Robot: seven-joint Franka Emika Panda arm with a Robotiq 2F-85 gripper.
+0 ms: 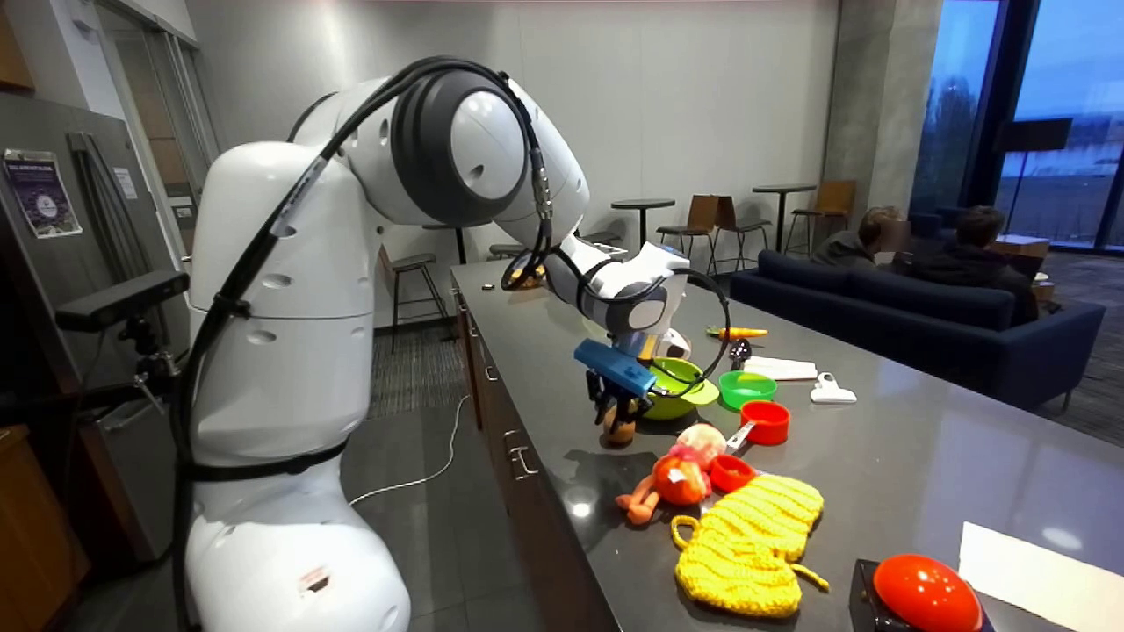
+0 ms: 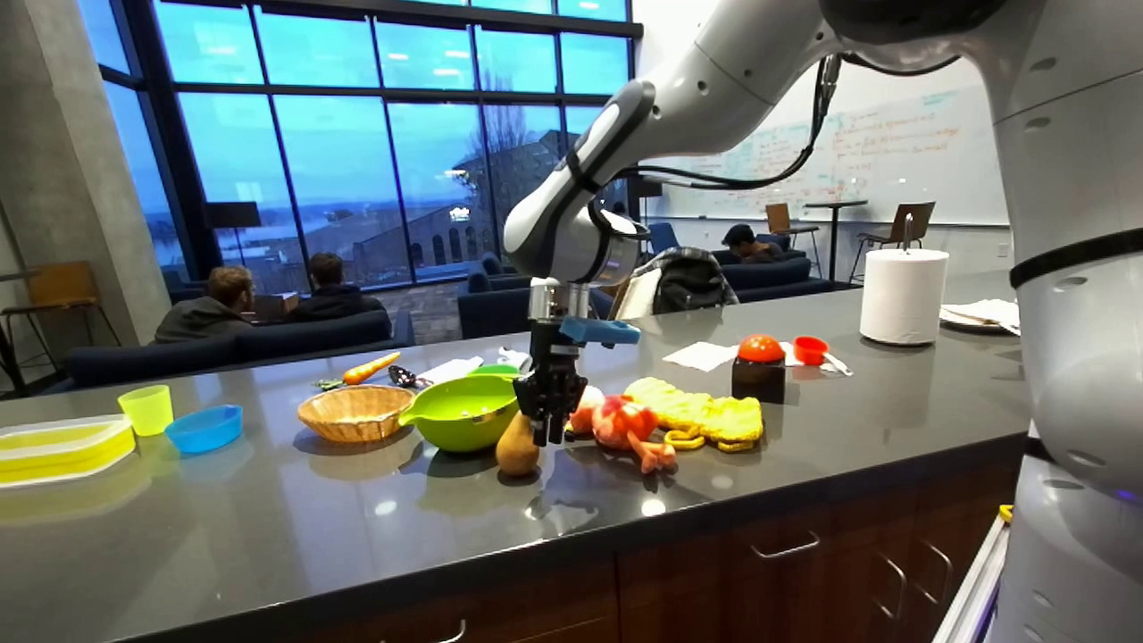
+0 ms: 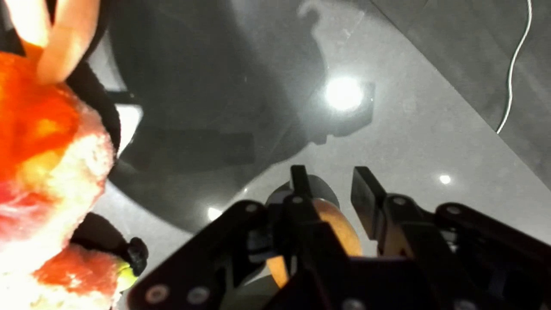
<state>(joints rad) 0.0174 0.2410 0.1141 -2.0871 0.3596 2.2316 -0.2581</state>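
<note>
- The dark grey glossy counter (image 2: 295, 536) ends in a straight edge; in the wrist view this edge slants across the upper right, well apart from the fingertips of the black two-fingered gripper (image 3: 330, 181); room lies between the two, where the surface shows bright reflections and shadow; a thin white cable (image 3: 511, 66) runs beyond the edge;
- The gripper points down, low over the counter; its fingers stand apart with a visible gap;
- The brown pear (image 2: 518, 453) stands upright on the counter, just beside the fingertips; in the wrist view one finger hides part of it and part shows in the gap; whether finger and pear touch cannot be told;
- The lime-green plastic bowl with a spout (image 2: 451, 438) stands close beside the pear, hemming in that side; the round tan wicker basket (image 2: 353, 430) is next to the bowl;
- The red-and-orange plush toy (image 2: 622, 421) lies near the gripper on the side away from the bowl, blocking the way there; the yellow knitted fabric piece (image 1: 751, 549) lies just past it
</note>
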